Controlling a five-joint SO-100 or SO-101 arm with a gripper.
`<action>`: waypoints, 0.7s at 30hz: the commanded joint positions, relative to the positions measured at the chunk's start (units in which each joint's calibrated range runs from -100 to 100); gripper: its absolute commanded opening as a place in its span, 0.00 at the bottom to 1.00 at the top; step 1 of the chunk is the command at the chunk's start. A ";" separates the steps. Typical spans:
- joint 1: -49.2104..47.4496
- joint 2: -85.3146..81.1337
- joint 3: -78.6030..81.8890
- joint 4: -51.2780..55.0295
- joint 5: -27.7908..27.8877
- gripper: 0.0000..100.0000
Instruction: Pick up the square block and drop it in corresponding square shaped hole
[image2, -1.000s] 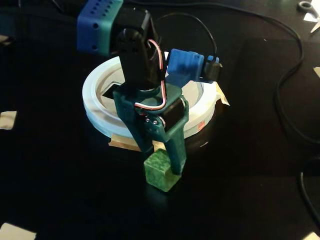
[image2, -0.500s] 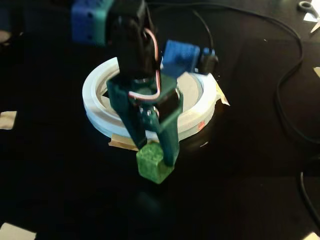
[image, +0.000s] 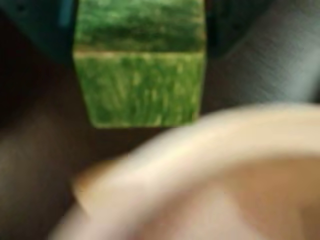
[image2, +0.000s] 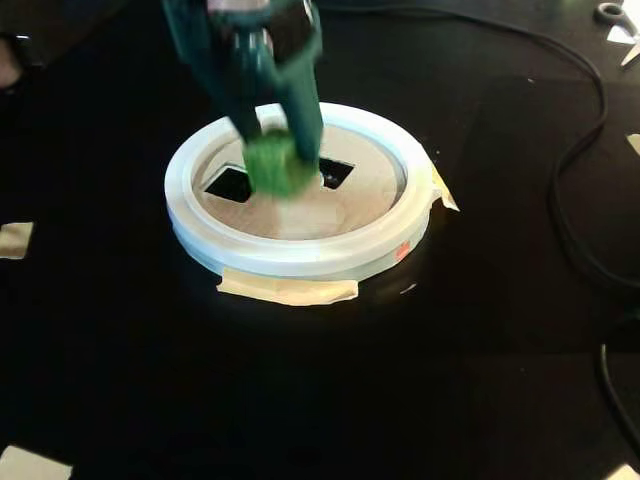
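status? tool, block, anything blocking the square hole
Tool shut on the green block, block held off the table. Block over the tan panel inside the white ring, beside the square hole, not in. Nothing seen blocking the hole.

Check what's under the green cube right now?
In the fixed view the green cube, held in the end effector, hangs over the tan panel between two dark cutouts. It hides part of the panel; the blurred wrist view shows the cube and a pale curved shape below it.
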 joint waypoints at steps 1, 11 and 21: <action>-12.05 -6.18 -3.88 1.07 -3.76 0.26; -22.66 -1.97 -0.14 1.07 -6.69 0.26; -21.42 4.21 -0.05 0.36 -6.35 0.26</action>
